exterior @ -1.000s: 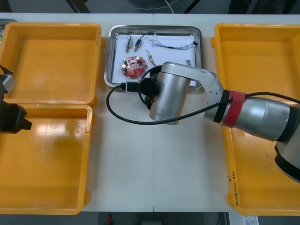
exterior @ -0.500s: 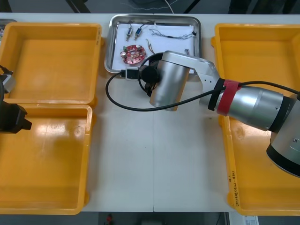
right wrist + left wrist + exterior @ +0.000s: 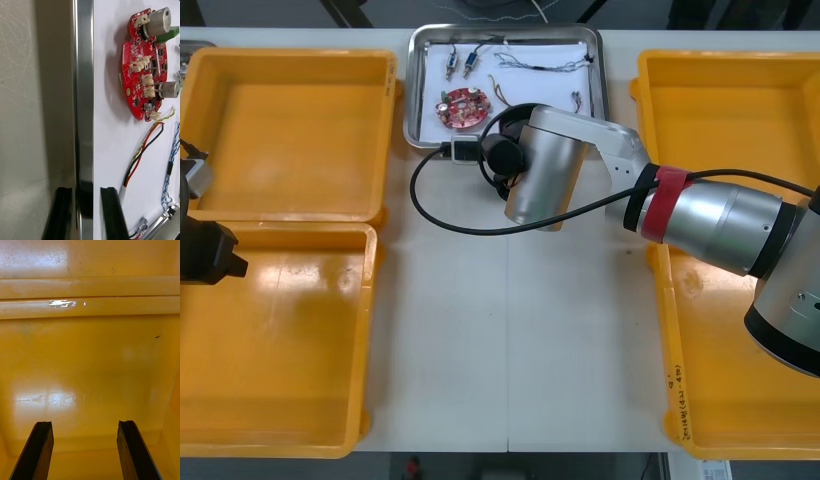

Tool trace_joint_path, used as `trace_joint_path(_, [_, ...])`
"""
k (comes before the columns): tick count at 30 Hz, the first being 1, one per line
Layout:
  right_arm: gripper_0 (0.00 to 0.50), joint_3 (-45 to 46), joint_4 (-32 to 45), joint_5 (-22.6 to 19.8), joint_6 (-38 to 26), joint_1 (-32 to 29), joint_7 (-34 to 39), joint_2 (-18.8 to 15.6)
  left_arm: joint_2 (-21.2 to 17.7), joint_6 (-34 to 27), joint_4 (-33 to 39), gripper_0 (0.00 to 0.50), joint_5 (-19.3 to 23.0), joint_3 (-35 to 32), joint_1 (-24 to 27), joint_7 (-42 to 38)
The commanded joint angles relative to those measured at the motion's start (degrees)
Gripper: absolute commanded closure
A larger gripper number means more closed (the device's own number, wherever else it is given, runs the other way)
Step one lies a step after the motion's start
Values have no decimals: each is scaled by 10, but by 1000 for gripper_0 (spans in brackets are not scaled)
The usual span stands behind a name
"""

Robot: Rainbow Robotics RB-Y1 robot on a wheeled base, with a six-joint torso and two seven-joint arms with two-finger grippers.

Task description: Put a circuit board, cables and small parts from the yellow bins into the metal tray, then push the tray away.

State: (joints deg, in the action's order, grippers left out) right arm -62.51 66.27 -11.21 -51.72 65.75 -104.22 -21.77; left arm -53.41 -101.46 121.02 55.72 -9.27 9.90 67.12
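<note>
The metal tray (image 3: 412,92) lies at the table's far edge, between the yellow bins. Its white inside holds a round red circuit board (image 3: 463,107), thin cables (image 3: 540,68) and small metal parts (image 3: 460,64). My right arm's silver wrist (image 3: 542,180) reaches to the tray's near edge. In the right wrist view my right gripper (image 3: 87,191) straddles the tray's rim (image 3: 83,93), one finger outside and one inside, open around it. The board (image 3: 144,67) and a red and yellow cable (image 3: 144,150) lie beyond. My left gripper (image 3: 85,423) hangs open over the near left bin (image 3: 280,350).
Two yellow bins stand on each side: far left (image 3: 290,130), far right (image 3: 730,110) and near right (image 3: 740,380). A black cable (image 3: 440,215) from the right wrist loops over the table's middle. A blue and white cable (image 3: 170,165) lies beside the inner finger.
The right arm has moved toward the table's far edge and the tray has slid away with it. The left arm has not moved.
</note>
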Motion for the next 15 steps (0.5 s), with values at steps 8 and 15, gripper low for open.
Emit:
trace_joint_path(8, [0,56,63,-75,-51,27,-22,8,-26,6,16,0,-5,-16,-8,32])
trace_joint_path(15, [0,112,166,-101,-160,-3,-17,8,-26,6,16,0,-5,-16,-8,32])
